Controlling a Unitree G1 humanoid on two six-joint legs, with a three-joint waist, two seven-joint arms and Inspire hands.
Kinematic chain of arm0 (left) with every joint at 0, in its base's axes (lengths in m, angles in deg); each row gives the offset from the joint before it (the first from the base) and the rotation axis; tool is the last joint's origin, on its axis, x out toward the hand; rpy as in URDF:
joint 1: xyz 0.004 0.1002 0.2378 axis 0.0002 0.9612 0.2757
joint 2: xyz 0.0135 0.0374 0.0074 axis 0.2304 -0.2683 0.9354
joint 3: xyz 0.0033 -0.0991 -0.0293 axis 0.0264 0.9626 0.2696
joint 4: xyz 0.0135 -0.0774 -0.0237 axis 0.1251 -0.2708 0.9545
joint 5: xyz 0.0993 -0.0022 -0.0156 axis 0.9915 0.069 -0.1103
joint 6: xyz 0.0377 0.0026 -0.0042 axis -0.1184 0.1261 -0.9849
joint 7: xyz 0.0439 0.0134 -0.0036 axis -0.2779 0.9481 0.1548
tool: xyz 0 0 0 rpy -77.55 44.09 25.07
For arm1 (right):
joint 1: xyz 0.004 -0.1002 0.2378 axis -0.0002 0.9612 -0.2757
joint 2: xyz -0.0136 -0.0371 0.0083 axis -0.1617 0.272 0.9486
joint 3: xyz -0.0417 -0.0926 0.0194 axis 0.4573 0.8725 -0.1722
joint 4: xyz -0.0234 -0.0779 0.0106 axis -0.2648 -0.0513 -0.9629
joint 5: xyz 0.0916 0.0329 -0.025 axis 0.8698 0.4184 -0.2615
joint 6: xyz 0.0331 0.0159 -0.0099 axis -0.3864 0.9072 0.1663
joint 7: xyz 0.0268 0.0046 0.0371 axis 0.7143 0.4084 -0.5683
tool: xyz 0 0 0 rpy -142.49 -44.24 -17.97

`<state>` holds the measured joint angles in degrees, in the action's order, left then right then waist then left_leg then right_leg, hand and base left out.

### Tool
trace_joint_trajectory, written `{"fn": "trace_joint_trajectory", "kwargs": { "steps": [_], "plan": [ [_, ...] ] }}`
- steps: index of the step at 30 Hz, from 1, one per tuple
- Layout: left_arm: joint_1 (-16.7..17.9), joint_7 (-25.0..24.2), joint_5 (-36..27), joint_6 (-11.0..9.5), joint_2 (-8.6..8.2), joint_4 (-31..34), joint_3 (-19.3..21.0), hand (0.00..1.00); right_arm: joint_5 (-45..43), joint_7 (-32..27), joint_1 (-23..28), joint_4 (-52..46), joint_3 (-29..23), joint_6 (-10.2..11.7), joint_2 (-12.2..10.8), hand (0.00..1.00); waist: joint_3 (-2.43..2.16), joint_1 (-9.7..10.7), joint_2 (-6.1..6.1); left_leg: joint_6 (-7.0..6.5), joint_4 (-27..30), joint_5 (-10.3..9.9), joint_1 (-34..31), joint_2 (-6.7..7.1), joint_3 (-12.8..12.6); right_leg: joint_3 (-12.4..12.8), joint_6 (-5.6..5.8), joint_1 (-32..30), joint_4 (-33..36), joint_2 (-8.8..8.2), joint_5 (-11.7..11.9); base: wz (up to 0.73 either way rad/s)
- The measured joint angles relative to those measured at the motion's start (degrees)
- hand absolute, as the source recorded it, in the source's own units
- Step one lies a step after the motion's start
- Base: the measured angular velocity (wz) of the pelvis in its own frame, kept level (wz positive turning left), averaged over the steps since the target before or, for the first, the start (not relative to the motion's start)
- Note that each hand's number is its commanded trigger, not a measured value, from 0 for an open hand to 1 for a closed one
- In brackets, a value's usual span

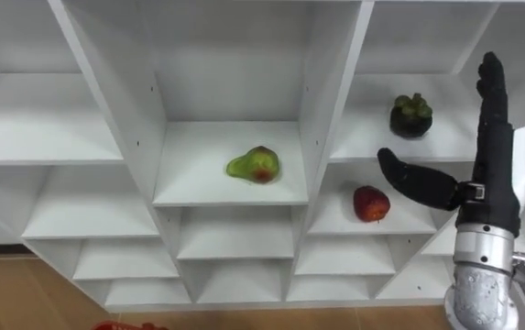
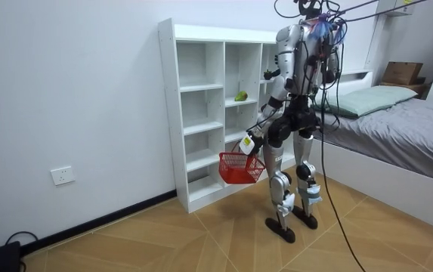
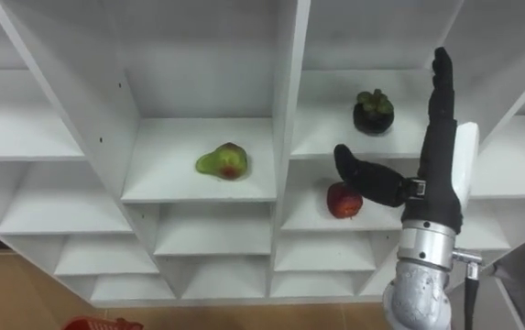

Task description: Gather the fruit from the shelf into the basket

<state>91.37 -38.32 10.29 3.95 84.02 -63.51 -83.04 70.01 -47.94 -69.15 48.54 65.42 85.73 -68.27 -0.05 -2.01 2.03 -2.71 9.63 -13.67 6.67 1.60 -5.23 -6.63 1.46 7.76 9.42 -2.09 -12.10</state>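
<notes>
Right now I am holding the right hand (image 1: 496,170) up at the white closet (image 1: 134,101), fingers straight, thumb spread beside the red apple (image 1: 371,203) and gripping nothing. The mangosteen (image 1: 410,115) is sitting one shelf above, the green-red pear (image 1: 255,165) one bay left. The left hand (image 2: 250,142) is gripping the red basket (image 2: 240,168). I am judging the apple firm and smooth (likely slippery), best cupped around its middle. No writing is showing.
</notes>
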Motion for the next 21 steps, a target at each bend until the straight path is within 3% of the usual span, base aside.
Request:
{"fn": "trace_joint_trajectory", "kwargs": {
  "steps": [10,21],
  "plan": [
    [-0.2,0.6,0.2,1.3,0.23,0.0,0.1,1.00,3.6,1.1,-3.2,0.7,-0.5,-0.8,1.7,0.00,0.31,-0.1,0.59,0.20,0.0,0.3,-0.2,0.06,0.5,-0.9,-0.21,0.4,-0.8,-0.02,0.1,0.02],
    [0.1,1.3,1.4,1.8,0.16,0.2,0.1,1.00,6.2,1.1,-7.7,5.1,-0.7,-0.7,1.7,0.00,0.62,-0.4,0.05,0.22,0.5,0.3,-0.3,0.02,0.8,-1.2,-0.34,0.7,-0.7,-0.01,0.2,0.00]
  ]
}}
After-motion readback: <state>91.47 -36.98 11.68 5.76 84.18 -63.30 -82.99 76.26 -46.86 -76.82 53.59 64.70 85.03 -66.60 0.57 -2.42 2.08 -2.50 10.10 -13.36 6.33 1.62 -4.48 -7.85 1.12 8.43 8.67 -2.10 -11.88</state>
